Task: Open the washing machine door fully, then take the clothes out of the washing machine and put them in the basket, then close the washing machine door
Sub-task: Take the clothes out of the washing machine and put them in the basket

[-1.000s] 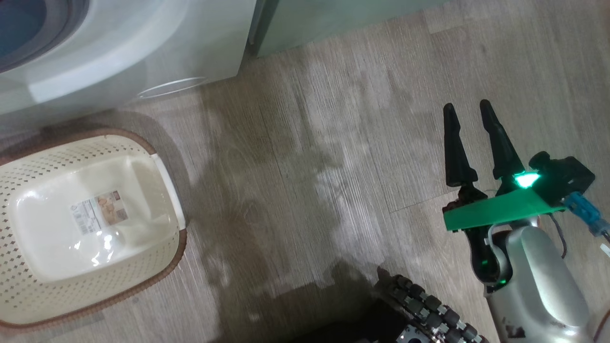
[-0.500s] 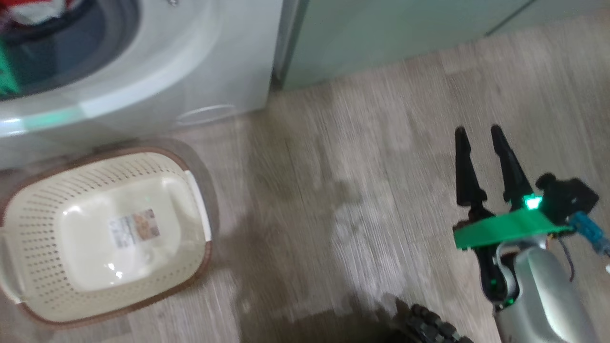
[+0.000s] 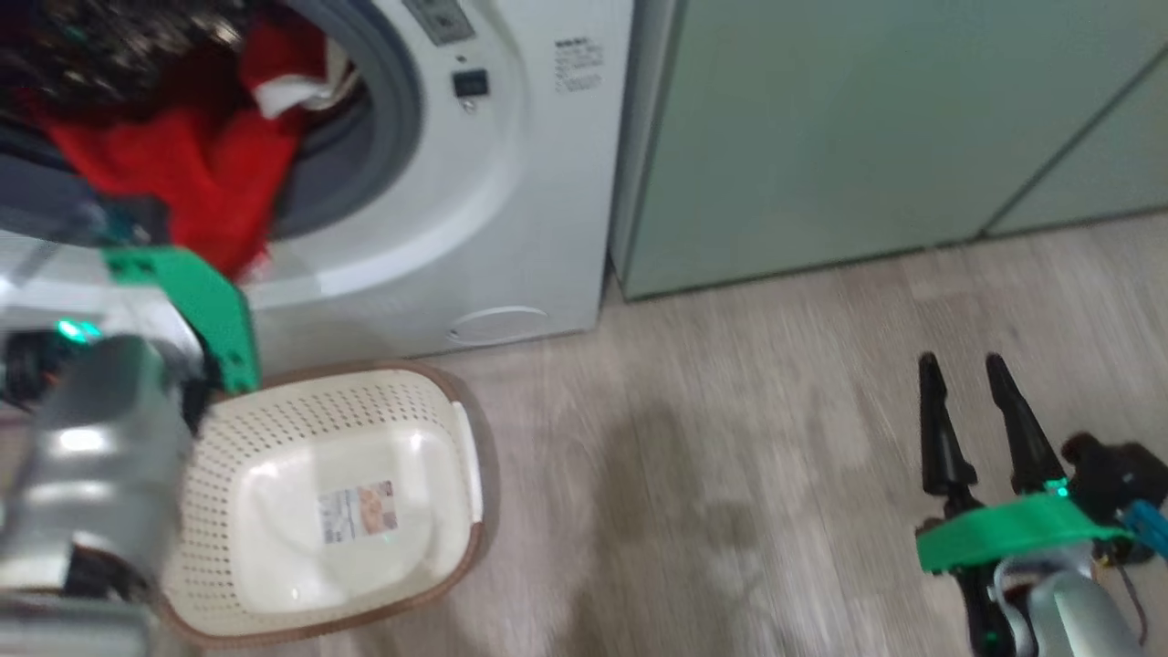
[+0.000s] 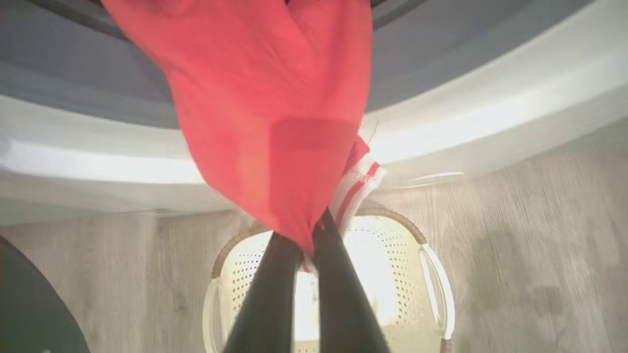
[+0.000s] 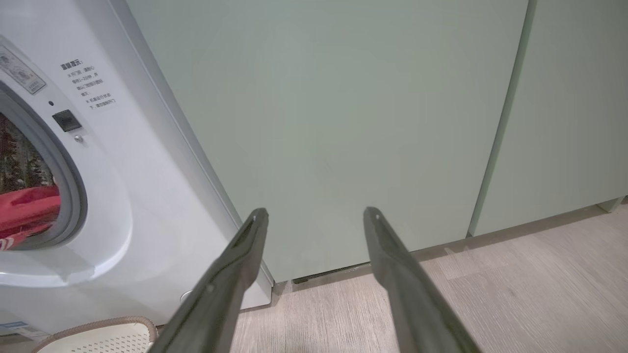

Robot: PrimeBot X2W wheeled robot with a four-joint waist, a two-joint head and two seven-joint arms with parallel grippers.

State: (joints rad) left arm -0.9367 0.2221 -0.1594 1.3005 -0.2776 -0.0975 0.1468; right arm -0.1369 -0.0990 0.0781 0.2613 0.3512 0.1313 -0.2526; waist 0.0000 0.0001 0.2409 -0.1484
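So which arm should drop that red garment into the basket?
Left: the left fingers pinch the red garment close to the basket. The right fingers stand open, away by the green cabinet.

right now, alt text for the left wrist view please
The left gripper is shut on a red garment with white trim that hangs out of the washing machine. The cream perforated basket sits below on the wood floor.

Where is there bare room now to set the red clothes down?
The basket is bare inside, before the washing machine. Bare floor runs from the basket to the right fingers, along the green cabinets. Crowded: below the drum opening, where the left fingers pinch the hanging clothes.
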